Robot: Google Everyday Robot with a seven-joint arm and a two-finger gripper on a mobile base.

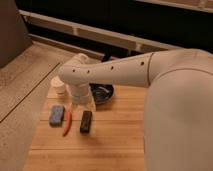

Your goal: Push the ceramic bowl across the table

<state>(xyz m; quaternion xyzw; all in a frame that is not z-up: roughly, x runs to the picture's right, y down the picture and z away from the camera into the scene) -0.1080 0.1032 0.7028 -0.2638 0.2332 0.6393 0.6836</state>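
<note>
The ceramic bowl (104,93) is dark and glossy and sits near the far edge of the wooden table (115,145), partly hidden behind my arm. My gripper (81,101) hangs down from the white wrist just left of the bowl, well above the tabletop. I cannot tell whether it touches the bowl. My white arm (120,70) reaches in from the right across the bowl's far side.
A small white cup (60,86) stands at the table's far left corner. A blue sponge (56,115), an orange carrot-like item (67,123) and a black rectangular object (86,121) lie in front of the gripper. Speckled grey floor (22,85) lies to the left.
</note>
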